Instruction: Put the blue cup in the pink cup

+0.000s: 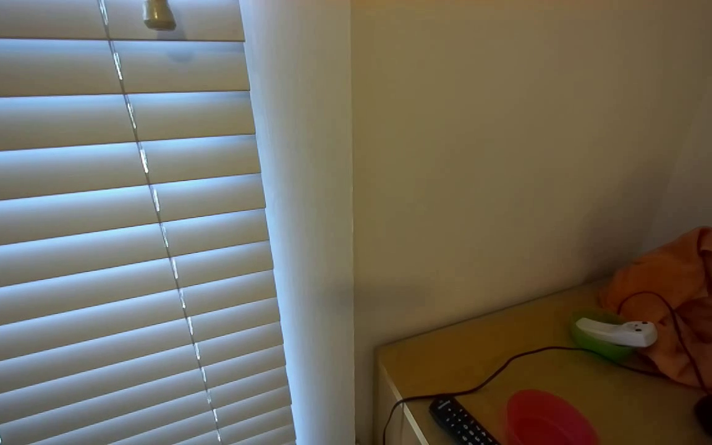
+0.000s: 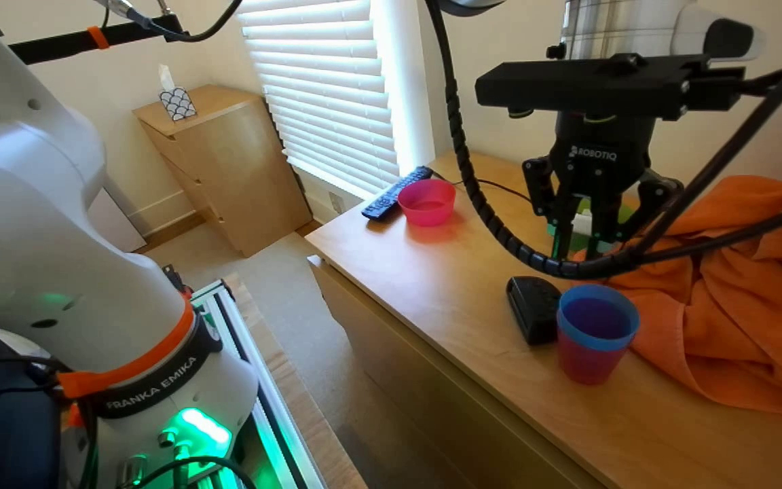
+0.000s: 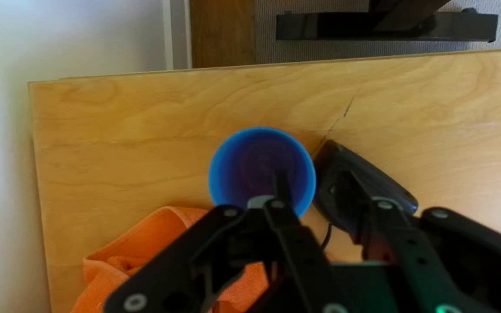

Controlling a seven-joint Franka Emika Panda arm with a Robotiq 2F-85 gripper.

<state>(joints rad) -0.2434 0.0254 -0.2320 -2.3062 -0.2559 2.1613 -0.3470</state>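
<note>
The blue cup [image 2: 598, 341] stands upright inside the pink cup [image 2: 588, 368] on the wooden dresser top, its blue rim showing above the pink wall. In the wrist view, the blue cup [image 3: 255, 161] is seen from above, and the pink cup is hidden beneath it. My gripper [image 2: 575, 248] is open and empty, raised above the dresser and apart from the cups. In the wrist view, one finger of the gripper [image 3: 315, 180] overlaps the blue cup's opening and the other overlaps a black object.
The black object [image 2: 533, 309] lies against the cups. An orange towel [image 2: 737, 285] is bunched beside them. A pink bowl [image 2: 427, 202], a remote [image 2: 394, 195] and a green bowl [image 1: 597, 346] holding a white object [image 1: 618, 332] are farther along. A cable hangs before the gripper.
</note>
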